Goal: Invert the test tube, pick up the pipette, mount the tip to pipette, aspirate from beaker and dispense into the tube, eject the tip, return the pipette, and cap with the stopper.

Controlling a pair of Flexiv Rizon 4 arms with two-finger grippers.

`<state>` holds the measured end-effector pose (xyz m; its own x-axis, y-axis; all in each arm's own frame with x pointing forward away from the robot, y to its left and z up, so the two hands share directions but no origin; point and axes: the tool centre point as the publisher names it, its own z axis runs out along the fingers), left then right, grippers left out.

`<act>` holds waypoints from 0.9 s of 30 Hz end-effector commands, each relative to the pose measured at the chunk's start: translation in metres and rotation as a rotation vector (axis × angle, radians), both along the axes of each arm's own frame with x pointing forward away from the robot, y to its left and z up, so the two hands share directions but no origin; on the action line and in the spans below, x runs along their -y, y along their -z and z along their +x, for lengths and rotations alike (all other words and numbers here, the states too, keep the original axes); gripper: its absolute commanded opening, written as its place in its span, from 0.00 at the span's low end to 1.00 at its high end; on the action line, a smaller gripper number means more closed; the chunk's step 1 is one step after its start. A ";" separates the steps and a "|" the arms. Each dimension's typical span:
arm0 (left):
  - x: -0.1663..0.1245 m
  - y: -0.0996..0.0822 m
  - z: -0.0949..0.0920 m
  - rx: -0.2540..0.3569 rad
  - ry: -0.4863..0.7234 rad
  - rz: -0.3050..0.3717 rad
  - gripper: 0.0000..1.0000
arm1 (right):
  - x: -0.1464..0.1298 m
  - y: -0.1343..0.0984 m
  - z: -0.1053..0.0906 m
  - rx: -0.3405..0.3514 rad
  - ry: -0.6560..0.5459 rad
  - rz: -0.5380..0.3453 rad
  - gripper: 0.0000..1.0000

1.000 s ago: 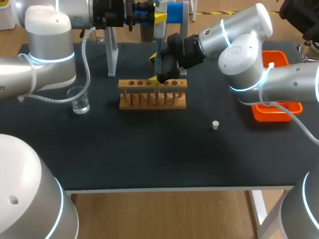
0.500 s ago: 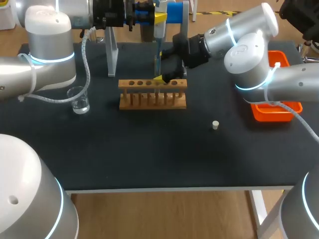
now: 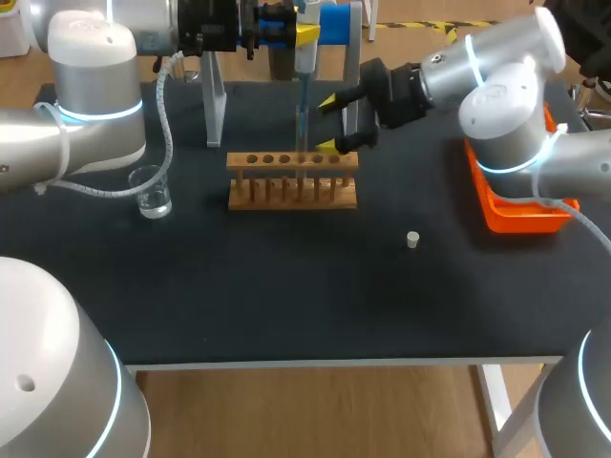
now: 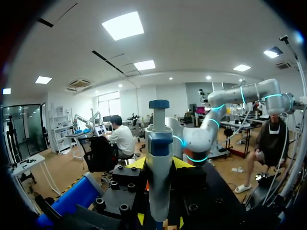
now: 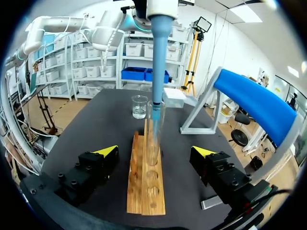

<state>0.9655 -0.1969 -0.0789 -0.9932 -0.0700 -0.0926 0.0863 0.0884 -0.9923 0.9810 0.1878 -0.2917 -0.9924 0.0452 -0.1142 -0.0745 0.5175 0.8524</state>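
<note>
The pipette (image 4: 158,143) is clenched in the left gripper (image 4: 159,165), seemingly above the test tube (image 5: 153,139). The right gripper (image 5: 154,151) is held released.

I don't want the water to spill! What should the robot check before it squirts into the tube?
1. Test tube upright in the rack: ok.
2. Pipette pointing down at the tube's mouth: ok.
3. Left gripper shut on the pipette: ok.
4. Right gripper open and not touching the tube: ok.
5. Liquid inside the pipette: cannot tell.
6. Stopper lying free in front of the rack, ready for capping: ok.
</note>
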 end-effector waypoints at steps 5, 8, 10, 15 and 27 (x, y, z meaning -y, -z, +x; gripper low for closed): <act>-0.001 0.000 0.001 0.000 0.004 0.000 0.00 | 0.023 -0.007 -0.007 0.014 0.009 0.038 1.00; -0.001 0.000 0.001 0.000 0.004 0.000 0.00 | 0.029 -0.010 -0.006 0.013 0.021 0.068 1.00; -0.001 0.000 0.001 0.000 0.004 0.000 0.00 | 0.033 -0.012 -0.005 0.010 0.032 0.084 1.00; -0.001 0.000 0.001 0.000 0.004 0.000 0.00 | 0.045 -0.016 -0.006 -0.002 0.056 0.128 1.00; -0.001 0.000 0.001 0.000 0.004 0.000 0.00 | 0.074 -0.044 -0.011 0.009 0.120 0.239 1.00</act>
